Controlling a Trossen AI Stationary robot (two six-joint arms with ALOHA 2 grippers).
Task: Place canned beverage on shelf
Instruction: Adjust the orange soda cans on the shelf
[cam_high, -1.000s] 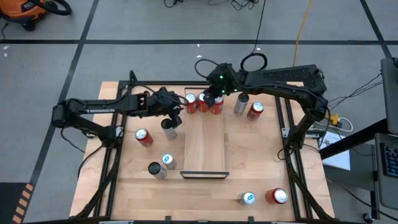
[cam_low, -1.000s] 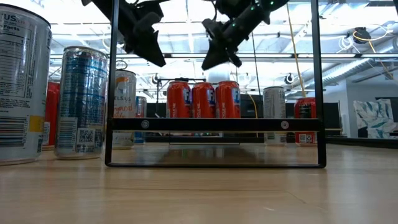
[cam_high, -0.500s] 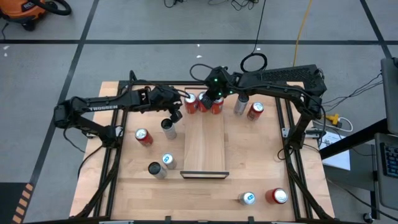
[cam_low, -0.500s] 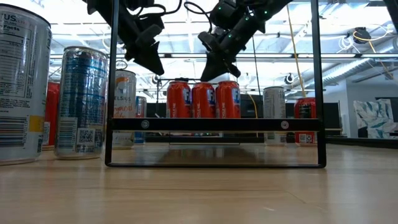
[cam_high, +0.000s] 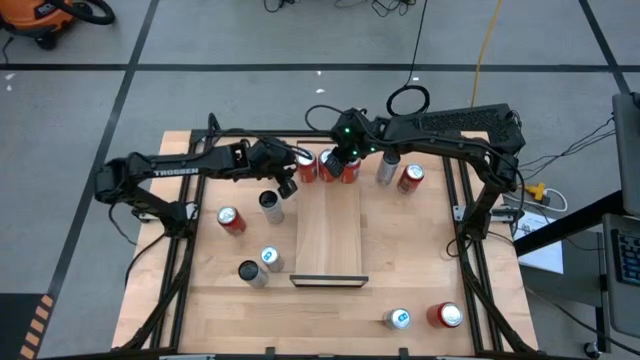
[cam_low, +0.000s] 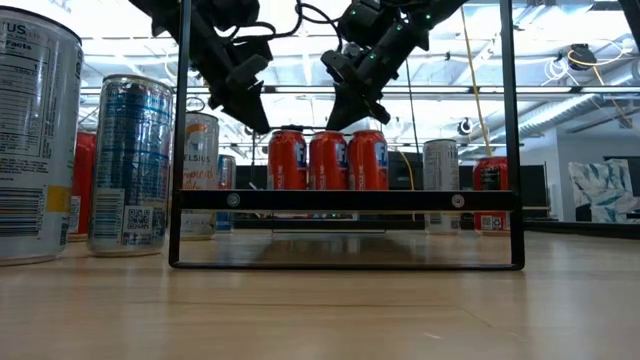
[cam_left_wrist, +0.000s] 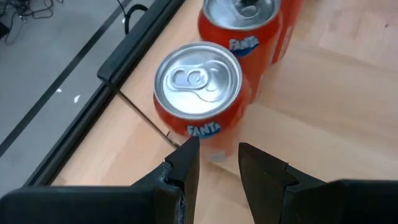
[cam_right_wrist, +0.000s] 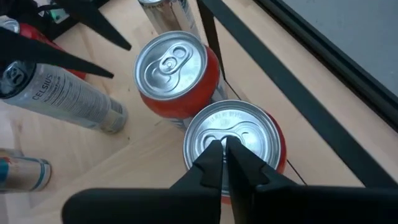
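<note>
Orange Fanta cans (cam_high: 327, 165): three upright in a row at far end of long light-wood shelf (cam_high: 329, 235).
Left gripper (cam_high: 287, 186): slightly parted, empty, above leftmost can.
Right gripper (cam_high: 337, 160): closed, empty, above the row.

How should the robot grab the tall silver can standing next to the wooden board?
Grip the tall silver can around its round side, near the middle, coming down from above with the left pincer, which hangs closest. The can stands upright and slim, so two fingers can probably close across it. The side toward the shelf looks free; the red can sits on the other side.
</note>
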